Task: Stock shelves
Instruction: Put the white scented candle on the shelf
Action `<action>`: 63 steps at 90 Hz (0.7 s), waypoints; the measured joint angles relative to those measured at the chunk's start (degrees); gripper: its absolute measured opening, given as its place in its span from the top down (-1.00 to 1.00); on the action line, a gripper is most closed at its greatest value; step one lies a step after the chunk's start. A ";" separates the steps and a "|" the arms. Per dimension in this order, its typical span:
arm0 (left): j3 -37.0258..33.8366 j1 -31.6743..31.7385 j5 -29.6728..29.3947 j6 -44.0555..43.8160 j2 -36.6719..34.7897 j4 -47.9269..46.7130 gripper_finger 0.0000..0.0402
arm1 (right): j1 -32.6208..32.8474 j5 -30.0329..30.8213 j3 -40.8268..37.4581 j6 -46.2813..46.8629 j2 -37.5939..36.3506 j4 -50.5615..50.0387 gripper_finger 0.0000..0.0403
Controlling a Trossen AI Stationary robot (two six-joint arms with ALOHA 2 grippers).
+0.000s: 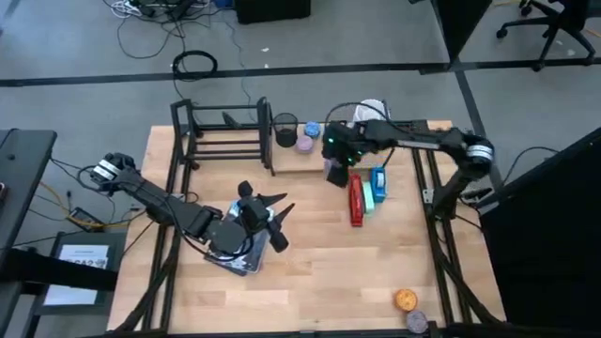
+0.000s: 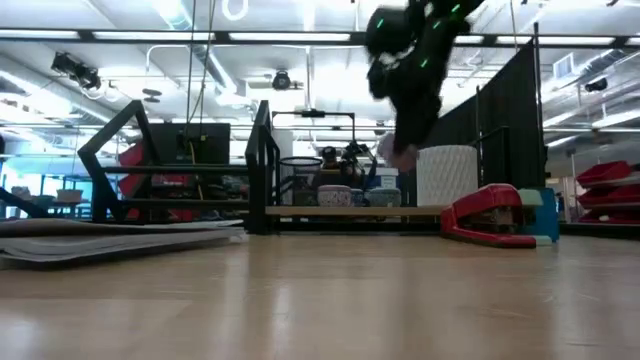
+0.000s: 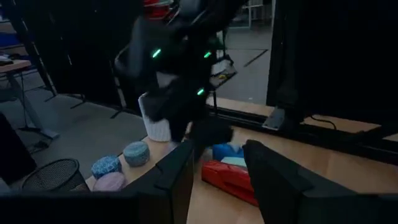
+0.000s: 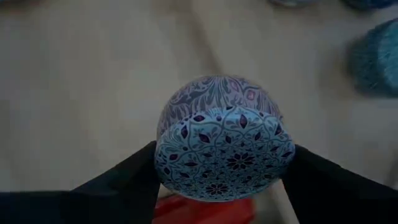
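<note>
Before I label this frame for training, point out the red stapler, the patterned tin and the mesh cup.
red stapler (image 1: 356, 201), high view, middle of its body.
patterned tin (image 4: 225, 153), right wrist view, its decorated face.
mesh cup (image 1: 285, 129), high view, its rim.

My table (image 1: 310, 272) carries the shelves (image 1: 225, 141) along its far edge, their wooden board (image 1: 296, 161) holding a mesh cup (image 1: 285, 129) and small round tins (image 1: 308, 138). A red stapler (image 1: 356, 201) and blue box (image 1: 377, 183) lie mid-table, papers (image 1: 239, 258) near the left, two round things (image 1: 409, 308) at the near right.
</note>
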 joint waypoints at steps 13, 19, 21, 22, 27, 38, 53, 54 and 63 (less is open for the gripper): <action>0.02 0.15 -0.01 -0.28 0.00 0.01 0.37 | -2.15 3.03 6.81 -2.28 7.62 -4.83 -0.28; 0.02 0.14 0.00 -0.56 0.00 -0.08 0.37 | -2.27 4.57 8.80 -3.17 10.04 -5.70 -0.37; 0.02 0.13 0.01 -0.64 0.00 -0.02 0.37 | -2.25 4.85 9.26 -3.51 10.67 -5.62 -0.40; 0.02 0.12 0.02 -0.65 0.00 -0.01 0.37 | -2.24 4.97 9.44 -3.73 10.94 -5.59 -0.41; 0.02 0.01 0.03 -0.75 0.00 -0.07 0.37 | -2.21 5.44 10.36 -4.35 12.24 -5.55 -0.47; 0.02 -0.12 0.66 -2.34 0.00 -0.44 0.37 | -2.16 6.32 11.02 -4.71 13.53 -5.19 -0.52; 0.02 -0.15 2.00 -3.45 0.00 -0.66 0.37 | -2.07 10.97 11.04 -4.67 12.95 -3.99 -0.51; 0.02 -0.14 2.01 -3.45 0.00 -0.66 0.37 | -2.07 11.31 11.04 -4.67 12.80 -3.86 -0.51; 0.02 -0.15 2.01 -3.63 0.00 -0.64 0.37 | -1.94 13.17 11.07 -3.92 11.24 -3.43 -0.49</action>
